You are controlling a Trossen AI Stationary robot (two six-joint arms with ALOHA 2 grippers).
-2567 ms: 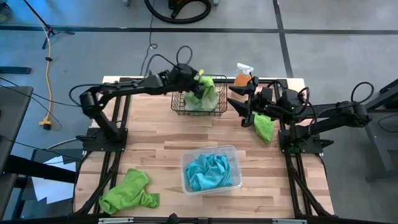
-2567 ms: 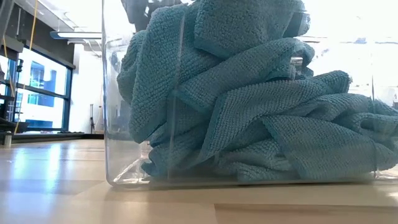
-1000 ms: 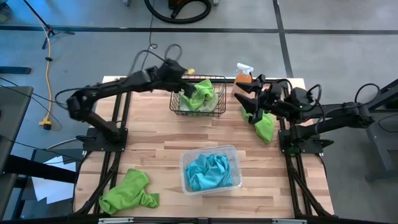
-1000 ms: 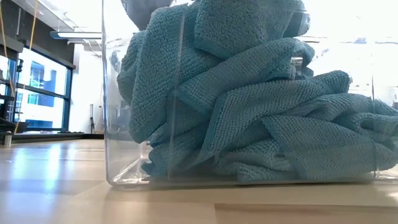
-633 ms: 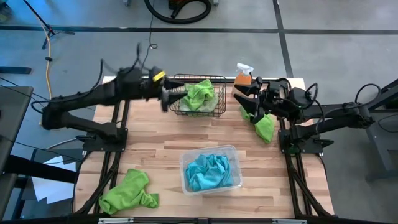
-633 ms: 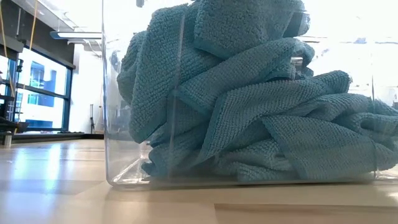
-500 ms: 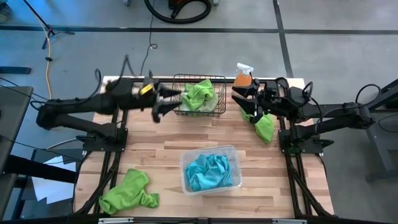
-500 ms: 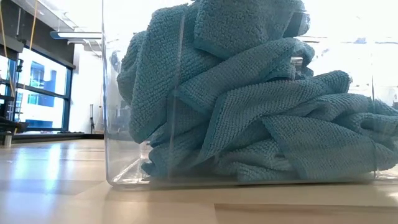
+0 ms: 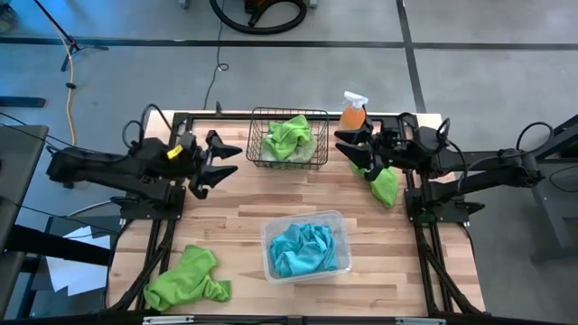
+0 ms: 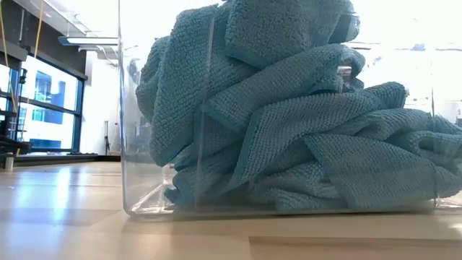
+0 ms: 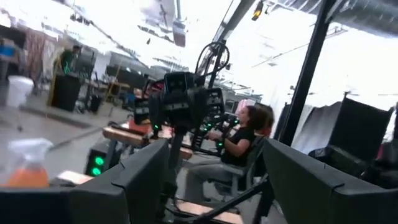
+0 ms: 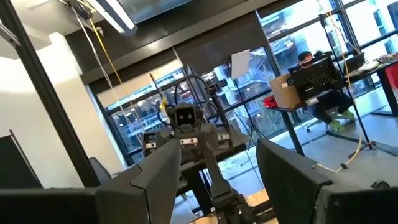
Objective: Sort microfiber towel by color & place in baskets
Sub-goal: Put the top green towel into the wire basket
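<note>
High view: left gripper (image 9: 219,162) gapes empty beside wire basket (image 9: 289,138) of lime towels (image 9: 292,136); right gripper (image 9: 354,150) spread, empty, high above lime towel (image 9: 383,185) on table; turquoise fill tub (image 9: 336,220).

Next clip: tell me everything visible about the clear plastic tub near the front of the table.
The clear plastic tub is a see-through rectangular container with rounded corners and no lid, standing upright on the wooden table toward its front middle. It holds a crumpled heap of turquoise microfiber towels that press against its walls and, in the low view, show through them. No end effector touches it. The black wire basket sits apart behind it, and a lime green towel lies off to its left.
</note>
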